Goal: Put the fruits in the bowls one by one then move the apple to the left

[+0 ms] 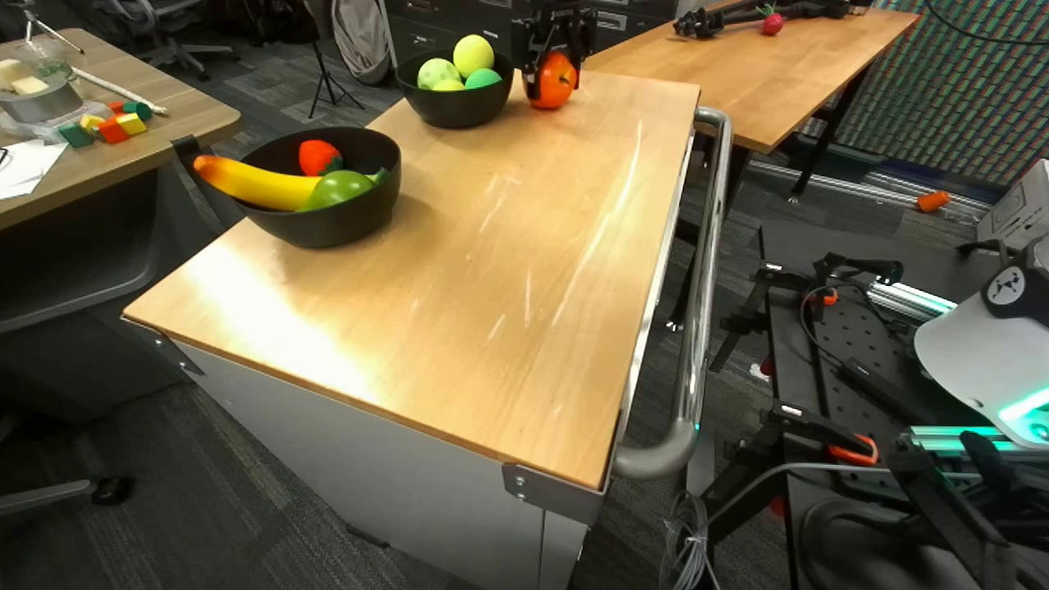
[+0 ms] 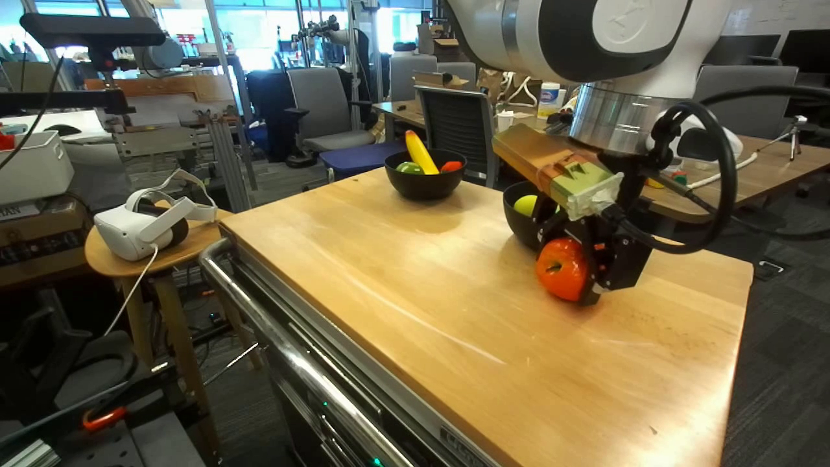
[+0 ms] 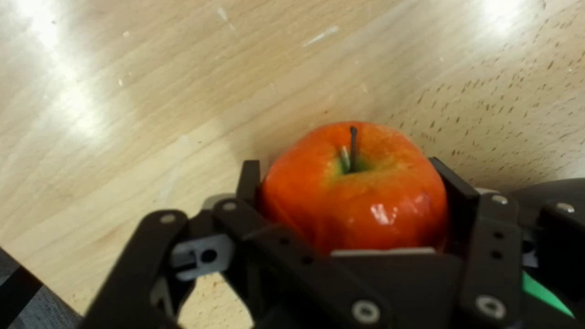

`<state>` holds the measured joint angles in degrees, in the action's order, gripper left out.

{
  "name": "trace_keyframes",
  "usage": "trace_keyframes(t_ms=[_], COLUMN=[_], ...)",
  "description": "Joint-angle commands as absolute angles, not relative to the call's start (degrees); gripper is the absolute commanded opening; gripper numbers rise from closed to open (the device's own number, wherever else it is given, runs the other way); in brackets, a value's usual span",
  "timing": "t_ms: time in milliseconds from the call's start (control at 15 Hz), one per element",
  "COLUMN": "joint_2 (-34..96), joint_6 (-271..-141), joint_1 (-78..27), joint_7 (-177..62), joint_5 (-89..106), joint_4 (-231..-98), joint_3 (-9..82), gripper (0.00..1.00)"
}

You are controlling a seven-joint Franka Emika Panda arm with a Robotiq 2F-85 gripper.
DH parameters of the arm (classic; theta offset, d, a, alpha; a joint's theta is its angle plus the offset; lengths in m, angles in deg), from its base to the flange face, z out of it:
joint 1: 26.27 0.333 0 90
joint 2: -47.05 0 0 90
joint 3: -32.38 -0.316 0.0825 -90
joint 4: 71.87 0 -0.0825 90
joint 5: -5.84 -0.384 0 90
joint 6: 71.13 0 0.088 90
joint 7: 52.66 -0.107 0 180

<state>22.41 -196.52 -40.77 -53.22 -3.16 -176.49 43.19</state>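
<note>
The apple [image 3: 354, 196] is held between the jaws of the gripper [image 3: 351, 180], which are drawn in against opposite flanks near its widest girth; the stem end is turned outward, free of both pads. It is situated at the tabletop [image 1: 492, 287], just beside the bowl [image 1: 459, 111] in which green and yellow-green fruits [image 1: 463, 65] are gathered; whether it is raised at all cannot be told. From the gloss of the skin, a smooth, stiff and fairly light body is inferred, more easily let slip than crushed; an even squeeze at the equator is therefore to be preferred over one placed higher, where the surface curves away. Clearance is narrowed on one side by the bowl's wall, against which the nearer finger could be knocked; a path led away from it, or a short lift first, is advised. Farther along the tabletop, the second bowl [image 1: 336, 227] is occupied by the banana [image 1: 258, 186], a red fruit [image 1: 318, 156] and a green fruit [image 1: 340, 188]. One edge is bordered by a metal rail [image 1: 706, 287], and a loop of cable [image 2: 727, 175] is hung beside the gripper, where snagging is possible.
</note>
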Motion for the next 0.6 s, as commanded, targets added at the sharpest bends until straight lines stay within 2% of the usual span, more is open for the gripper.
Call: trace_keyframes(t_ms=[0,333,533], joint_2=[22.34,27.83,32.16], joint_6=[-193.64,-174.40,-169.32], joint_1=[-41.47,-38.54,-34.43], joint_7=[-52.26,-50.49,-51.37], joint_5=[-3.50,1.93,7.47], joint_4=[-174.50,-172.34,-171.45], joint_3=[42.41,41.60,39.70], gripper=[0.59,0.59,0.59])
